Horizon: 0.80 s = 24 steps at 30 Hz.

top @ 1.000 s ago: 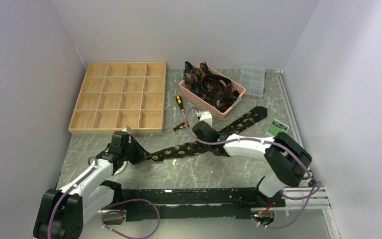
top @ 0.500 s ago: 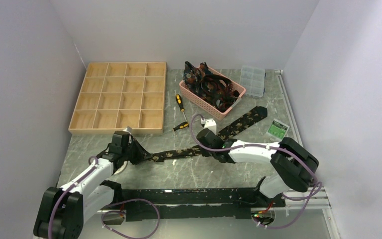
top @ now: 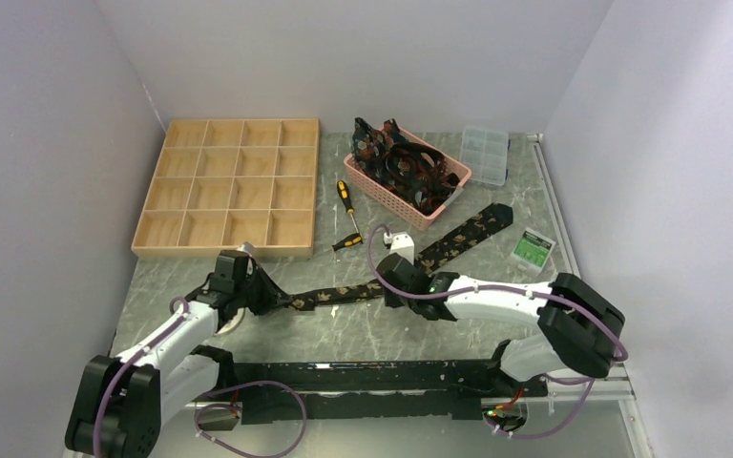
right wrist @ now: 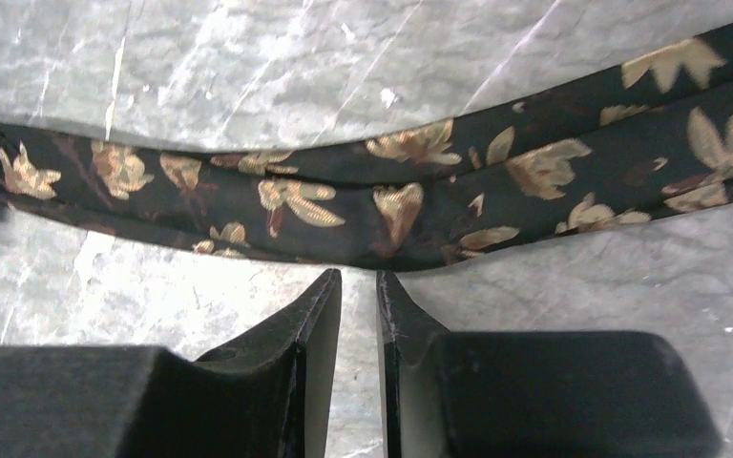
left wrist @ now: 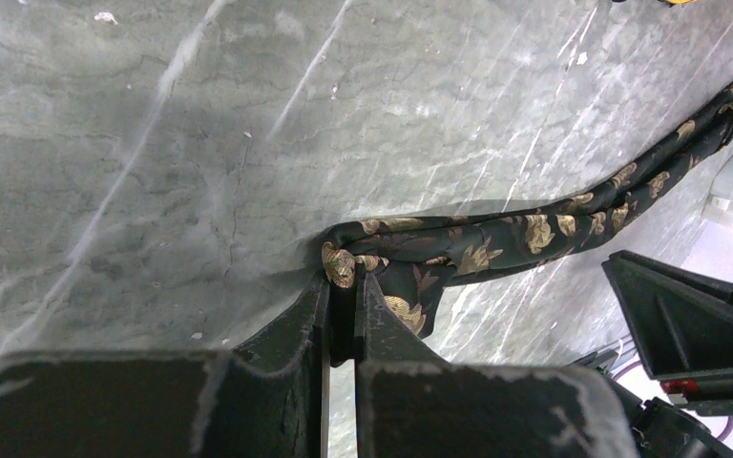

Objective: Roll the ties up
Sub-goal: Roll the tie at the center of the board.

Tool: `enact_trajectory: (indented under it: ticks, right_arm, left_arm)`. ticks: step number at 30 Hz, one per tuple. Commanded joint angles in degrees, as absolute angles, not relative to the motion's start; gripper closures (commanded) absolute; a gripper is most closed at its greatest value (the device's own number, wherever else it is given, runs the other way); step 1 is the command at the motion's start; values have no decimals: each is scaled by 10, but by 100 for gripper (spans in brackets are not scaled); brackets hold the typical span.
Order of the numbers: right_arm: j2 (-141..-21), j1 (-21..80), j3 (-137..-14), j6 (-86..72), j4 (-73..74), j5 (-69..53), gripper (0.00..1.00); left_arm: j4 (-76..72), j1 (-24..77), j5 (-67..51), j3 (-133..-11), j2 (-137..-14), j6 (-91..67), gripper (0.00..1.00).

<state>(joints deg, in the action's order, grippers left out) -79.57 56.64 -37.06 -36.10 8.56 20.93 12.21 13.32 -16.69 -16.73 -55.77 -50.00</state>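
Observation:
One of the ties [top: 339,293], black with tan-gold flowers, lies stretched diagonally across the table, its wide pointed end [top: 492,218] at the far right. My left gripper [top: 272,298] is shut on its bunched narrow end. The left wrist view shows the fabric [left wrist: 496,243] pinched between the tips of that gripper [left wrist: 345,281]. My right gripper [top: 396,286] hangs over the tie's middle. In the right wrist view its tips [right wrist: 358,277] stand slightly open just off the near edge of the tie [right wrist: 391,205], with bare table between them.
A pink basket [top: 388,198] at the back holds several more ties [top: 410,167]. A wooden compartment tray [top: 229,186] sits at back left. A yellow-handled screwdriver [top: 345,198], a clear plastic box [top: 486,153] and a green card [top: 534,246] lie nearby.
My right gripper has slid toward the near side of the tie and its jaws have parted, letting the fabric go. The left gripper has kept still, holding the narrow end.

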Motion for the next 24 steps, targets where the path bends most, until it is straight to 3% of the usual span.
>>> enact_trajectory:
  ticks: [1,9,20,24]
  right_arm:
    - [-800,590,-348,-408,72,194,76]
    - [-853,604,-344,-445,37,203,79]
    - [-961,509,-406,-409,-33,215,80]
    - [-946,507,-404,-395,-38,205,79]
  left_arm:
    - [118,132,-176,-182,-566,-485,97]
    - [117,132,-175,-181,-571,-485,97]
    - [144,132,-164,-177,-545,-484,97]
    - [136,132,-164,-177,-552,-484,97]
